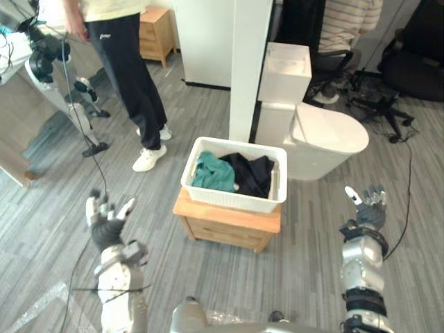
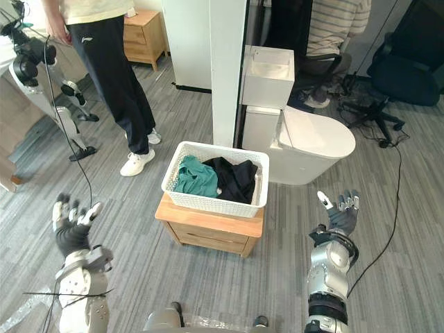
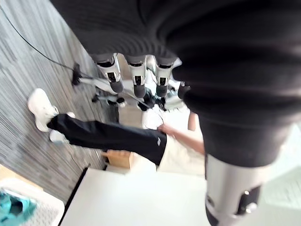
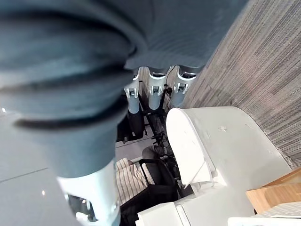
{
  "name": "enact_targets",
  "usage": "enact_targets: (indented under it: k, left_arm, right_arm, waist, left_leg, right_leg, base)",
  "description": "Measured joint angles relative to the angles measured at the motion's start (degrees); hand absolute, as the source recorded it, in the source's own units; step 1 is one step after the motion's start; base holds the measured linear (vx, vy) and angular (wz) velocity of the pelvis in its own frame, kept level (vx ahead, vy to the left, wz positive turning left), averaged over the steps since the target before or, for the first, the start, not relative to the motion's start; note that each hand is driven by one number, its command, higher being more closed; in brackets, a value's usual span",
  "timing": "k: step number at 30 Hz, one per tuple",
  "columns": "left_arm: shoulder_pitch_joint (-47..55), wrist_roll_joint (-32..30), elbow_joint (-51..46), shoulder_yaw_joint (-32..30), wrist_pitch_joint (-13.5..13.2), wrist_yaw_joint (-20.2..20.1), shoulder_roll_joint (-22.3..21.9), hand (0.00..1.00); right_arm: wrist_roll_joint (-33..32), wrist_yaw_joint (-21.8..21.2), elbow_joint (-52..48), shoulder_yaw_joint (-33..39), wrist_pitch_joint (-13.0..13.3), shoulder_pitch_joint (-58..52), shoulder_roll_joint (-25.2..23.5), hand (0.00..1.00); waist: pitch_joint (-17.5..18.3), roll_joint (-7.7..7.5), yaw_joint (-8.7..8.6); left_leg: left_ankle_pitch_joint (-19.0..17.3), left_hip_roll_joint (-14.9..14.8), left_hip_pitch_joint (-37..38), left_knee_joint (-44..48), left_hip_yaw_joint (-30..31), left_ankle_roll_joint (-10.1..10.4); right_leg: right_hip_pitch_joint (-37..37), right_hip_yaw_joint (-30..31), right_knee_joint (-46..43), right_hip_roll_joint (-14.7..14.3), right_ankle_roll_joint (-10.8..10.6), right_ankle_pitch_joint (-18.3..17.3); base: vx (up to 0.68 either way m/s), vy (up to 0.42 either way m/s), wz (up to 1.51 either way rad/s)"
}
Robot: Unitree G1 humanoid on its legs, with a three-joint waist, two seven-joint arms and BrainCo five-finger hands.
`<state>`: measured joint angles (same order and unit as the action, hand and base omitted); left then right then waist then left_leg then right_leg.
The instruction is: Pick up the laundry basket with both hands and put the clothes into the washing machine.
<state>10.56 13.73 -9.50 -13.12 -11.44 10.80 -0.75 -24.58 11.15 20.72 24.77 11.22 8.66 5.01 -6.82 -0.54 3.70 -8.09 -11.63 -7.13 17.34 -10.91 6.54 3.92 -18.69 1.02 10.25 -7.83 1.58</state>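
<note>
Centrally, a white rectangular laundry basket (image 1: 229,200) sits on a low wooden cabinet (image 1: 227,225), its long axis running left to right, one long side facing the robot. Inside lie a teal garment (image 1: 212,173) on the left and a black garment (image 1: 253,175) on the right. The left hand (image 1: 105,218) and right hand (image 1: 368,208) hover either side, well apart from it, fingers straight and spread, holding nothing.

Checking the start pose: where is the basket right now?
In the left eye view the basket sits centre-frame on a low wooden stand, just left of the toilet.
</note>
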Motion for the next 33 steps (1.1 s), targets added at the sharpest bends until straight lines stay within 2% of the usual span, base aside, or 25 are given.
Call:
enact_targets:
  k: [4, 7, 11, 14, 16, 17, 19, 21, 24, 30, 33]
  left_arm:
    - [-5.26, -1.28, 0.06, 3.68, 1.75, -1.48, 4.60, 0.00]
    - [-15.57, -3.52, 6.68, 7.32, 3.76, -2.54, 8.80, 0.00]
    - [-38.18, -3.76, 23.85, 10.69, 8.82, -3.08, 13.58, 0.00]
    - [-49.42, -3.19, 32.89, 10.80, 10.40, -2.42, 16.97, 0.00]
    - [-62.05, -1.28, 45.13, 11.13, 11.30, -1.65, 21.05, 0.00]
    - [-65.07, -0.45, 48.67, 11.41, 11.42, -1.64, 22.02, 0.00]
    - [-75.09, 2.65, 61.78, 11.76, 11.68, -1.70, 24.25, 0.00]
    - [-80.48, 4.36, 67.07, 12.82, 11.94, -1.92, 24.41, 0.00]
    - [-86.29, 4.74, 68.69, 12.83, 12.43, -2.14, 24.35, 0.00]
    - [-93.38, 2.90, 68.68, 12.69, 13.52, -5.78, 23.65, 0.00]
    - [-94.92, 2.38, 68.66, 12.70, 13.64, -5.90, 23.13, 0.00]
  right_arm:
    - [0.10, 0.45, 0.33, -0.24, -1.55, 2.51, 0.73, 0.00]
    - [-0.24, 0.28, 7.83, -2.12, -3.96, 9.77, 5.61, 0.00]
    - [-3.35, -1.23, 17.77, -7.53, -8.11, 27.54, 11.67, 0.00]
    - [-5.39, -1.45, 22.08, -7.93, -9.30, 36.65, 13.10, 0.00]
    - [-7.63, -1.42, 29.16, -8.24, -10.15, 46.10, 15.14, 0.00]
    - [-8.17, -1.46, 31.19, -8.74, -10.30, 47.97, 15.65, 0.00]
    - [-11.50, -2.75, 40.28, -9.27, -11.50, 55.00, 16.52, 0.00]
    - [-14.02, -3.90, 44.04, -8.83, -12.41, 57.91, 16.43, 0.00]
    - [-15.82, -5.24, 44.77, -8.89, -14.28, 60.88, 15.49, 0.00]
    - [-13.32, -8.68, 44.77, -10.34, -16.89, 64.72, 15.58, 0.00]
    - [-12.78, -9.36, 44.78, -13.81, -18.09, 66.17, 15.58, 0.00]
  waist:
    - [0.12, -0.38, 0.25]
    - [-0.32, -0.60, 0.40]
    - [-7.56, -1.12, 0.34]
    - [-11.85, -1.60, 0.36]
    - [-16.26, -1.79, 0.37]
    - [-16.78, -1.92, 0.36]
    - [-17.47, -2.22, 0.13]
    - [-17.64, -2.26, 0.13]
    - [-18.02, -2.65, 0.20]
    - [-19.28, -2.79, 0.03]
    - [-20.26, -2.77, -0.09]
  left_leg:
    - [-0.74, 0.99, -0.89, -0.02, -1.94, -0.63]
    - [-0.14, 1.52, -5.44, 2.37, -1.61, -1.72]
    - [0.47, 1.20, -9.81, 5.08, -0.25, -2.58]
    - [1.48, 0.97, -12.08, 5.28, 0.01, -2.93]
    - [2.67, 0.69, -14.54, 5.82, 0.54, -3.23]
    - [2.98, 0.67, -15.35, 5.80, 0.71, -3.24]
    - [3.88, 0.52, -18.68, 5.91, 1.31, -3.43]
    - [4.29, 0.47, -20.84, 6.31, 1.85, -3.48]
    - [4.33, -0.59, -24.17, 7.50, 2.15, -3.44]
    - [4.22, -3.53, -31.30, 11.30, 2.26, -3.40]
    - [4.21, -4.58, -33.17, 12.15, 2.22, -3.36]
  right_leg:
    - [-2.56, 1.77, 0.01, 1.43, -0.50, 0.32]
    - [-6.69, 2.18, -2.23, 2.25, -0.91, 0.64]
    - [-10.93, 2.23, -5.52, 2.40, -0.56, 0.93]
    - [-13.27, 2.01, -5.95, 2.22, 0.04, 2.08]
    - [-15.22, 1.50, -5.89, 1.87, 0.53, 3.58]
    - [-15.97, 1.30, -5.88, 1.81, 0.59, 3.87]
    - [-18.89, 0.83, -5.81, 1.51, 1.09, 5.01]
    - [-20.43, -0.15, -5.78, 1.47, 1.30, 5.23]
    - [-23.07, -1.15, -5.32, 0.55, 2.10, 6.62]
    - [-28.16, -2.04, -5.12, -1.20, 3.04, 7.90]
    - [-29.88, -2.19, -5.60, -1.59, 3.13, 7.95]
  base:
    - [-0.04, 0.070, -0.22]
    - [-0.02, 0.058, 0.01]
    - [-0.12, 0.030, 0.05]
    - [-0.14, -0.005, 0.01]
    - [-0.19, -0.006, 0.02]
    - [-0.18, -0.005, 0.06]
    - [-0.12, -0.008, 0.04]
    - [-0.09, -0.006, 0.07]
    - [-0.08, -0.008, -0.07]
    - [-0.08, -0.036, -0.11]
    - [-0.05, -0.057, -0.13]
